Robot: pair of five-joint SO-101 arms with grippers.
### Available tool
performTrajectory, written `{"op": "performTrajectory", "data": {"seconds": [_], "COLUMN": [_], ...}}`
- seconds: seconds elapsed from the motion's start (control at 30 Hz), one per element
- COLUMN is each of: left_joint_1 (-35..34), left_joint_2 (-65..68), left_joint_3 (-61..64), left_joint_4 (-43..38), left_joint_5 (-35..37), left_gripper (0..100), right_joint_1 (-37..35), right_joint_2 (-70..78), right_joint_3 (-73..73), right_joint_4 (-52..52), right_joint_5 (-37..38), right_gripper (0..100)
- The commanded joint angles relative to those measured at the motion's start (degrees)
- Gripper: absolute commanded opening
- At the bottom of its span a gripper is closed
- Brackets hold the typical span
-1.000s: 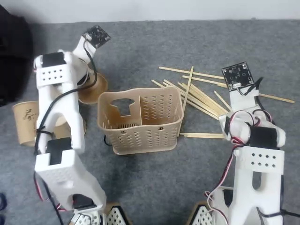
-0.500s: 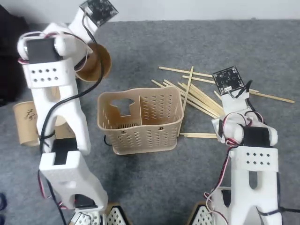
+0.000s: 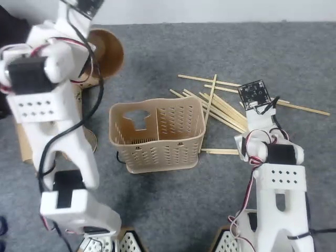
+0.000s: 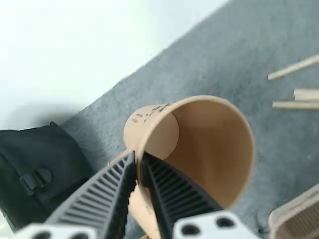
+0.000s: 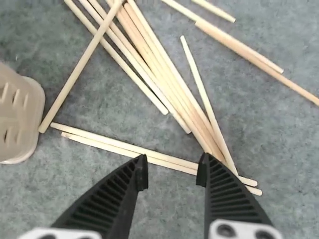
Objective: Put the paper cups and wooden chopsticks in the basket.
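Left wrist view: the left gripper (image 4: pixel 138 159) pinches the rim of a paper cup (image 4: pixel 209 144). Beside the basket (image 3: pixel 168 148), the right gripper (image 5: pixel 172 172) hangs spread over wooden chopsticks (image 5: pixel 154 74).

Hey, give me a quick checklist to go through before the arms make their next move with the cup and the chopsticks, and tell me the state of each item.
1. Grip: left gripper shut on the rim of the paper cup: ok.
2. Cup over the basket: not ok, it hangs off beyond one corner.
3. Basket upright, both compartments open: ok.
4. Fingers of the right gripper open: ok.
5. Right gripper lined up over the chopstick pair beside the basket: ok; its height above them: cannot tell.
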Motion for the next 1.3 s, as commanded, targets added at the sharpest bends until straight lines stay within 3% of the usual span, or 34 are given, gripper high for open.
{"op": "performTrajectory", "data": {"seconds": [0.0,0.17,0.37,0.53,0.87,1.03,1.27], "left_joint_1": [0.7,3.34,9.05,10.02,10.02,10.37,20.57], "left_joint_2": [-5.1,-12.48,-26.37,-34.11,-39.3,-39.38,-44.92], "left_joint_3": [-1.98,2.15,19.47,29.58,32.04,33.63,48.66], "left_joint_4": [1.67,1.67,1.67,1.58,1.76,1.85,1.93], "left_joint_5": [6.42,10.2,10.55,11.34,22.33,24.44,24.09], "left_gripper": [1,1,1,1,1,1,1], "right_joint_1": [-0.48,-0.48,-0.48,-0.48,-0.57,-0.57,-0.57], "right_joint_2": [0.13,0.13,-0.22,0.13,0.13,0.13,0.13], "right_joint_3": [0.35,5.8,9.41,15.47,23.03,24.79,24.88], "right_joint_4": [-1.71,-8.84,-13.76,-21.49,-32.92,-36.26,-36.35], "right_joint_5": [-0.88,-4.22,-6.86,-6.51,-6.42,-6.42,-6.42], "right_gripper": [18.0,18.0,18.0,18.0,18.0,18.0,18.0]}}
